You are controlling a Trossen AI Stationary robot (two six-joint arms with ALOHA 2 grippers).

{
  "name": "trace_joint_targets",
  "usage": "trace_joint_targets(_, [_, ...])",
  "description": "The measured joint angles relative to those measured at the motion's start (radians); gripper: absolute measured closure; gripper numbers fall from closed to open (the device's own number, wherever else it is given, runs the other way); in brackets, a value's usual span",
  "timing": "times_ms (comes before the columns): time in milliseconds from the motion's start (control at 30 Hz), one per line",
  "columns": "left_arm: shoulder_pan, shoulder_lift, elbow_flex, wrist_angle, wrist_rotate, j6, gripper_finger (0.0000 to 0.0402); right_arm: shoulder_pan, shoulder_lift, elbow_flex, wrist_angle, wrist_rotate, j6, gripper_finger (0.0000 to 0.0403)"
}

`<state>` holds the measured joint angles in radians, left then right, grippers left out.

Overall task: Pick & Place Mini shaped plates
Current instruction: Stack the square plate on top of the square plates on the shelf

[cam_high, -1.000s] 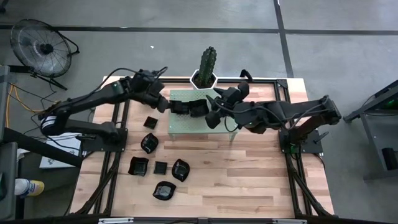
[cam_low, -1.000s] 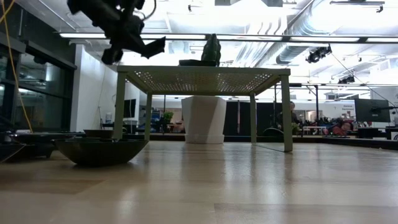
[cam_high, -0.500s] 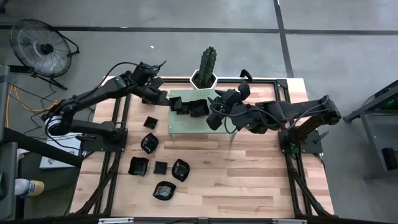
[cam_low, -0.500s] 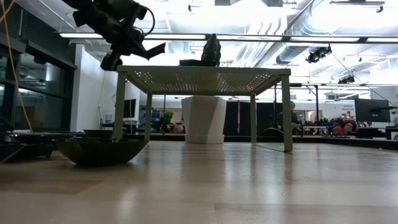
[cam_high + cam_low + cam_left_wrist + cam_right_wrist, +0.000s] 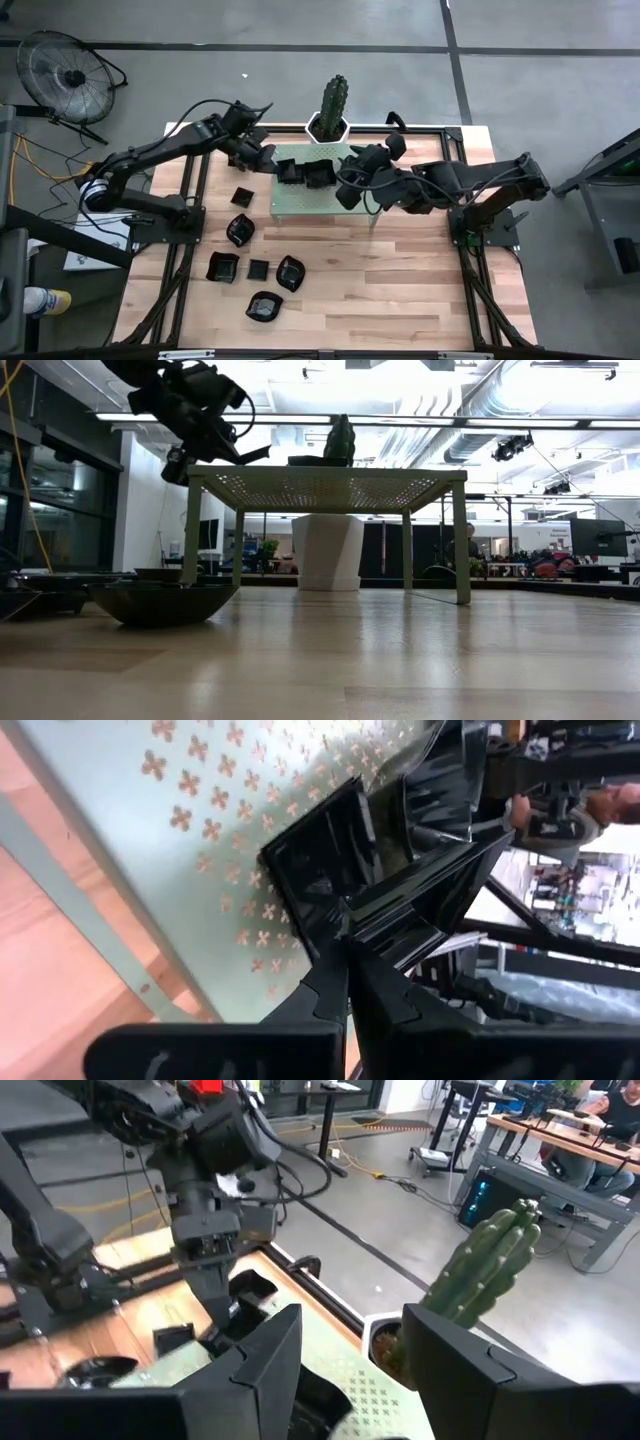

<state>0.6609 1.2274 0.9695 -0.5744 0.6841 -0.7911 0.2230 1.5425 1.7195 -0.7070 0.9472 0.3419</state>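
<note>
Plates gather on the pale green stand [image 5: 300, 195], so the left gripper [image 5: 272, 166], pinched tight on a square black plate [image 5: 400, 915], holds it over the stand's edge. Beside it the right gripper [image 5: 345, 185] hovers, fingers spread, holding nothing visible. Seven plates [image 5: 240, 230] lie below on the table [image 5: 400, 290].

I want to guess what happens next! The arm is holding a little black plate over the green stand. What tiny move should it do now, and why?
Probably lower a little, then let go. The left gripper has its jaws shut on a square black plate that sits tilted over the pale green perforated stand, beside another black plate already there.
</note>
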Motion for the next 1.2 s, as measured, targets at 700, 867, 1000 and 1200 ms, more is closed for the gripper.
trace_joint_targets(700, [0.033, 0.242, 0.427, -0.543, -0.114, 0.246, 0.0401, 0.0, -0.028, 0.0, -0.145, -0.014, 0.07, 0.0233])
trace_joint_targets(867, [0.032, 0.292, 0.495, -0.596, -0.104, 0.264, 0.0401, 0.0, -0.028, 0.0, -0.156, -0.014, 0.08, 0.0233])
trace_joint_targets(1000, [0.031, 0.302, 0.506, -0.629, -0.121, 0.259, 0.0401, 0.0, -0.028, 0.0, -0.172, -0.014, 0.09, 0.0233])
trace_joint_targets(1200, [0.016, 0.302, 0.507, -0.641, -0.14, 0.218, 0.0401, 0.0, -0.028, 0.0, -0.203, -0.015, 0.107, 0.0233])
